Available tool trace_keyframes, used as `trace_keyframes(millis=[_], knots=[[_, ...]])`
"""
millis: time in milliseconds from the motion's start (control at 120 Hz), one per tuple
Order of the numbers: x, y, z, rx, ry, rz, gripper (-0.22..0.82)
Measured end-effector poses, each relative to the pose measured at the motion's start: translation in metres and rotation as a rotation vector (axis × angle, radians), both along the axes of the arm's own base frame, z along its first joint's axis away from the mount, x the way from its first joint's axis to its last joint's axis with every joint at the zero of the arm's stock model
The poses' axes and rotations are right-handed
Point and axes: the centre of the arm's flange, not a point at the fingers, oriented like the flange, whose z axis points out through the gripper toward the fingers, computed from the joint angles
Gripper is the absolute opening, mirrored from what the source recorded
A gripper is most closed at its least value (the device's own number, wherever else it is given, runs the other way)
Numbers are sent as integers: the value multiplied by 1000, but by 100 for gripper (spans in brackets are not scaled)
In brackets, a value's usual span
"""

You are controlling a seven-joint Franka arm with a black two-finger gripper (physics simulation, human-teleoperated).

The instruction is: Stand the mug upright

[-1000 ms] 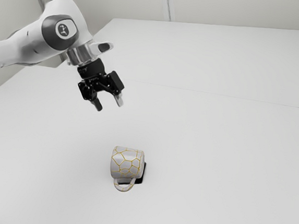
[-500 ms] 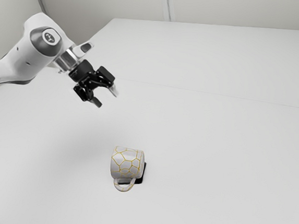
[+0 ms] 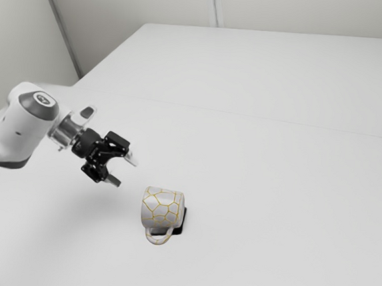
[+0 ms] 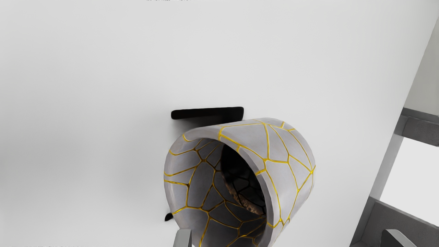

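Mug [image 3: 162,208] lies sideways at four o'clock from the gripper [image 3: 122,170] in the exterior view. Fingers stand apart, gap before the mug. Rim [image 4: 205,133] faces the gripper; handle [image 3: 158,242] points to six. Black patch [image 3: 180,228] adjoins at four; white table [image 3: 272,204] extends beyond.

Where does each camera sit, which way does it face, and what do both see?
Exterior view: beside the arm, looking down across the table at the mug; arm and open gripper enter from the exterior view's left.
Wrist view: beside the gripper, looking into the mug; both fingertips at the bottom edge.
Shared: gripper fingers, table, sideways mug, black shape partly behind it.
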Motion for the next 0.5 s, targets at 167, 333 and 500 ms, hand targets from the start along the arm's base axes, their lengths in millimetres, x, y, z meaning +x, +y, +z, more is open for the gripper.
trace_keyframes(millis=[167, 333, 500], knots=[[-16, -8, -26, -89, -10, 56, 60], [-29, -34, -37, -190, -54, 74, 60], [-32, -39, -41, -267, -109, 118, 60]])
